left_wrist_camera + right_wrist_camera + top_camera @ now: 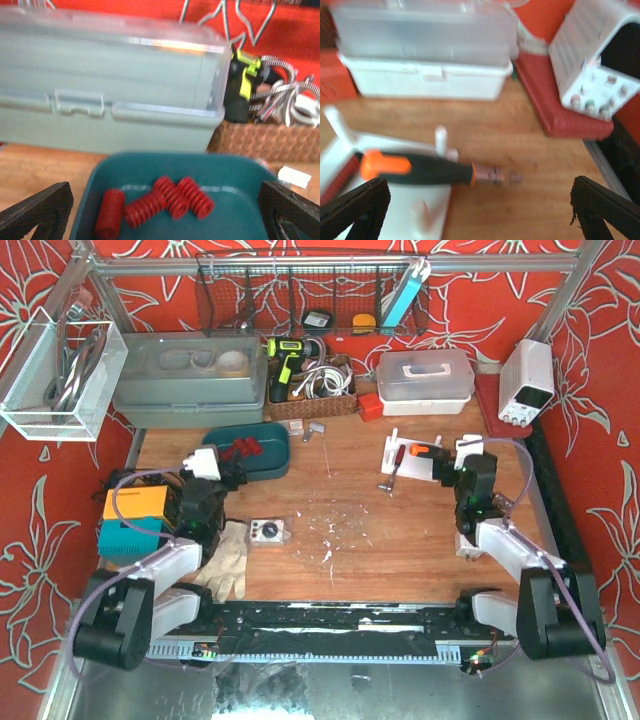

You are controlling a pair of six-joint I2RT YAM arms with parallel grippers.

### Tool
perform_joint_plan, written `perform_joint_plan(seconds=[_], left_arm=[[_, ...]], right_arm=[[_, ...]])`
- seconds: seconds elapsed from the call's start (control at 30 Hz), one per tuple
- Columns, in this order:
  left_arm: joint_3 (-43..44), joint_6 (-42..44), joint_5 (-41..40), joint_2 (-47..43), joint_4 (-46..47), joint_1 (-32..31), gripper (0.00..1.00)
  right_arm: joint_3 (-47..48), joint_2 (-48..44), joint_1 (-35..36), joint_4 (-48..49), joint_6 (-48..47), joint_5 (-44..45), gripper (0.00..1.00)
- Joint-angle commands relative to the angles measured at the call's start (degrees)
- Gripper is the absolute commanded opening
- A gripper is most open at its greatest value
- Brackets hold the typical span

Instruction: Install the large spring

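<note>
Facing red patterned walls [30, 540], the wooden table [400, 530] carries a teal tray [235, 215] holding the red springs [150, 207]. The left gripper [164, 210] and right gripper [480, 200] gape, holding nothing.

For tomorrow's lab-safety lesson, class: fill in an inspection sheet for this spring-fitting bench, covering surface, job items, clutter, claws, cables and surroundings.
Surface: wooden table, scattered white flecks.
Job's things: red springs in teal tray; white fixture carrying a screwdriver.
Clutter: glove, orange-teal box, small clear packet.
Claws: left claw open, empty, facing tray; right claw open, empty, facing screwdriver.
Cables: light purple cable loops along both arms.
Surroundings: red patterned walls, storage boxes, wire rack.
</note>
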Motion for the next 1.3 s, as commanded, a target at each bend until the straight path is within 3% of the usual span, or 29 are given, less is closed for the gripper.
perform_joint_plan(seconds=[0.0,0.13,0.33,0.4,0.53,0.67,0.8,0.9,1.03,1.27], left_arm=[[9.6,-6.4,-0.6,-7.5,-24.7,-0.2,1.00],[16.6,-13.5,2.3,-13.9,-39.0,-0.2,1.00],[23.5,-26.0,7.8,-20.7,-54.1,-0.2,1.00],[22.5,-27.5,12.2,-23.1,-53.8,-0.2,1.00],[17.2,-31.4,24.9,-27.9,-46.1,-0.2,1.00],[15.0,-34.4,34.1,-27.0,-41.9,-0.6,1.00],[14.8,-32.4,33.1,-24.4,-41.7,-5.3,1.00],[15.2,-29.3,26.3,-22.8,-42.1,-13.5,1.00],[15.5,-25.7,19.9,-20.2,-41.8,-22.1,1.00],[10.5,-25.2,20.5,-15.7,-34.8,-25.1,1.00]], right_arm=[[5.8,-7.9,0.1,-16.1,4.8,-8.0,0.99],[9.2,-12.6,0.2,-21.5,8.4,-15.3,0.99],[21.5,-15.5,0.1,-43.6,20.3,-9.1,0.99],[22.6,-16.2,0.1,-49.4,21.5,-7.4,0.99],[18.6,-20.3,0.1,-48.9,28.7,-4.8,0.99],[18.7,-19.5,0.1,-48.0,27.8,-7.9,0.99],[20.7,-16.4,0.1,-51.1,30.4,-11.8,0.95],[19.8,-13.8,0.3,-49.3,31.9,-18.7,0.91],[19.4,-9.6,1.6,-49.0,33.0,-20.8,0.86],[18.1,-0.5,7.6,-45.4,32.0,-18.5,0.65]])
